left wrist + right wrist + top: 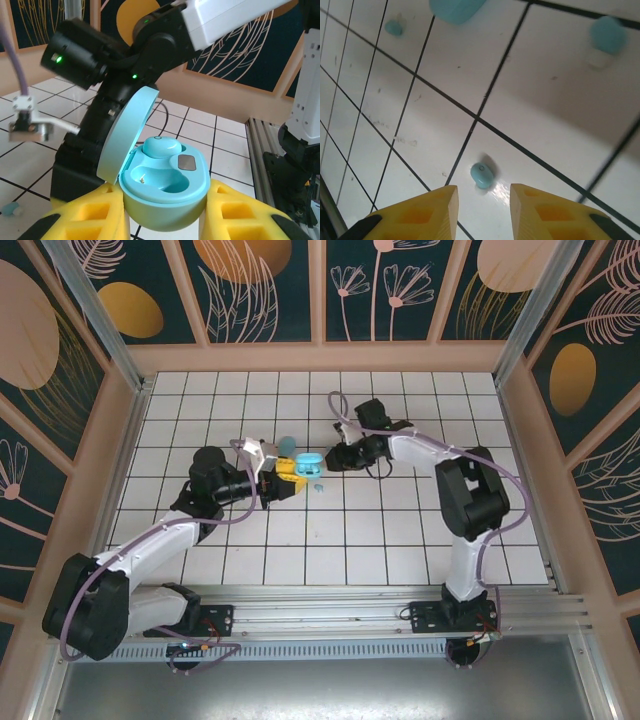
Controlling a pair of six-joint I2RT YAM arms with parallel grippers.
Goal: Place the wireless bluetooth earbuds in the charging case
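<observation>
Yellow foam fingers of the left gripper pinch a pale-blue charging case from both sides, above the white tiled table. Its lid stands open, and a seated earbud rests in the far socket beside an unfilled one. The right gripper points down at the tiles, fingers spread with nothing between them. A loose earbud lies on the table just beyond its fingertips. Farther off lie a small blue piece and a blurred blue piece.
</observation>
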